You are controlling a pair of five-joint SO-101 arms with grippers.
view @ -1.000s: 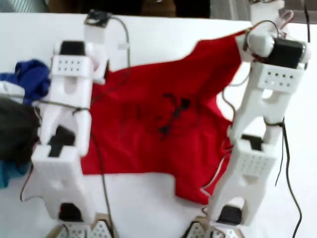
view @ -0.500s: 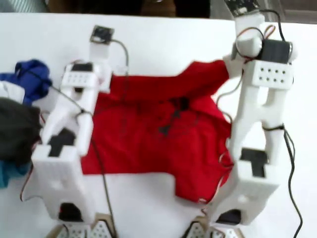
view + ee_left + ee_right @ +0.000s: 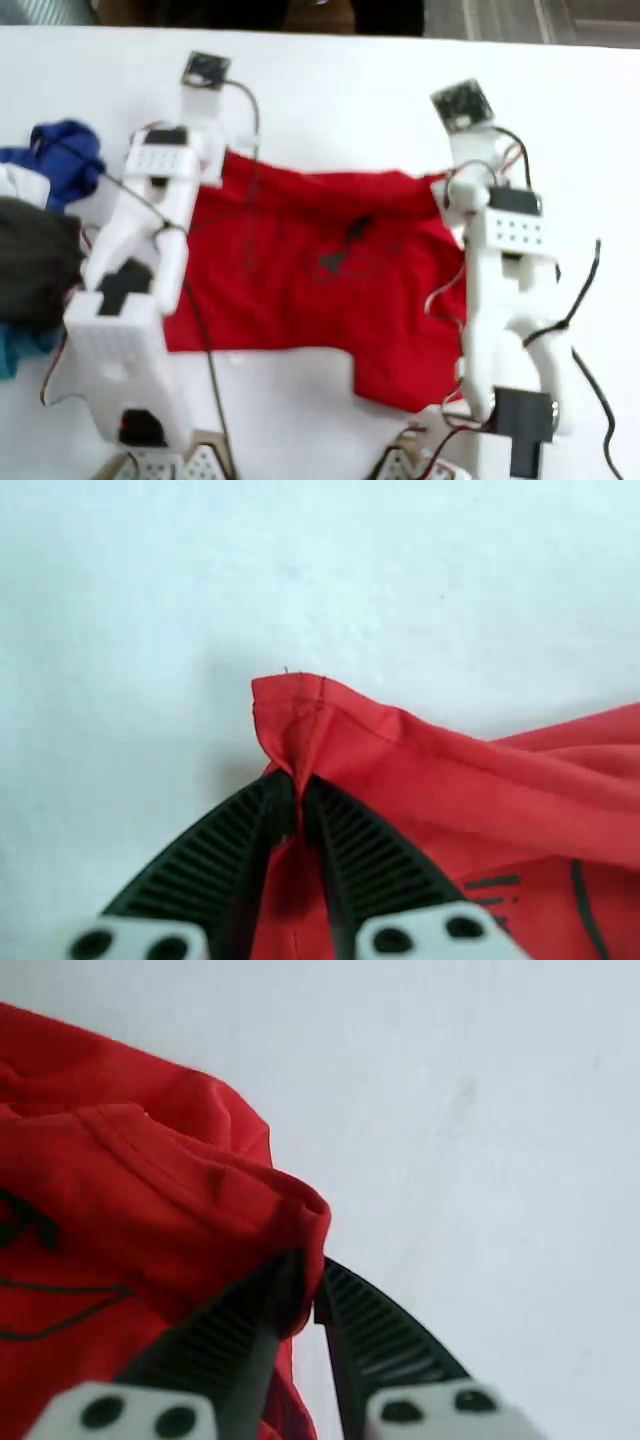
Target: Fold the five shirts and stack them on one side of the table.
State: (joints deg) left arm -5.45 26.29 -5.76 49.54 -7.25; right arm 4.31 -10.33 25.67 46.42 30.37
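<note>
Left gripper [image 3: 297, 780] — its jaws are pressing together with only cloth between them. It is pinching the far-left corner of the red shirt [image 3: 310, 280], and a small hemmed tip is sticking out past the fingertips.

Right gripper [image 3: 305, 1280] — its jaws are likewise nearly closed. It is clamping a rolled, bunched fold at the shirt's far-right corner.

Red shirt — it is lying spread on the white table [image 3: 330, 90] between the two arms, printed side up. Its far edge is running left to right from one gripper to the other and is sagging a little in the middle. The rest of the cloth is lying on the near side of both grippers, reaching back toward the arm bases. The near-right part is hanging lower than the near-left hem.

Judgement — each arm is sitting right at its own corner, so the fold is probably turning on carrying this far edge nearward over the body, both ends level.

Unfolded heap at the left edge, well apart from the red shirt — a blue shirt [image 3: 60, 155], a dark grey garment [image 3: 35, 265] and a teal scrap [image 3: 10, 350] are waiting there.
</note>
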